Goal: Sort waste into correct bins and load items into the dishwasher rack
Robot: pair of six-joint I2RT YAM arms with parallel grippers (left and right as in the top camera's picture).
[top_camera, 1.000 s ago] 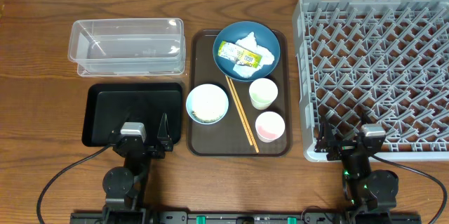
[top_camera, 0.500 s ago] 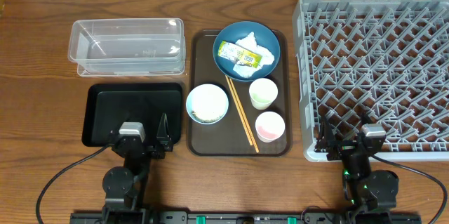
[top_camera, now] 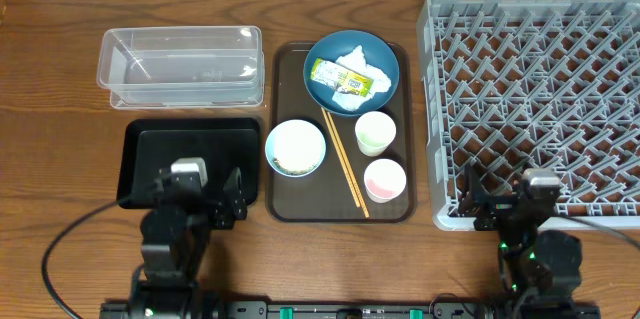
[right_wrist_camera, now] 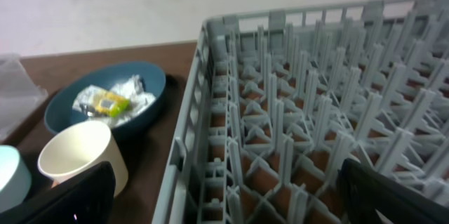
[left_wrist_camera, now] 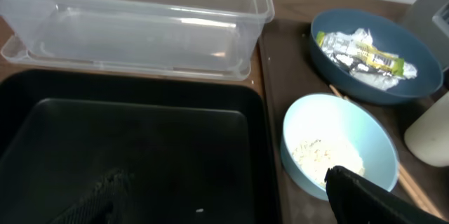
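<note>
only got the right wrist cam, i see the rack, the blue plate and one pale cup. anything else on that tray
Observer: Yes, a pinkish cup stands on the brown tray, nearer the robot than the pale cup.
Operator: where are the chopsticks
Observer: The chopsticks lie on the tray between the white bowl and the two cups.
Operator: bowl empty
Observer: No, the left wrist view shows rice scraps inside it.
</note>
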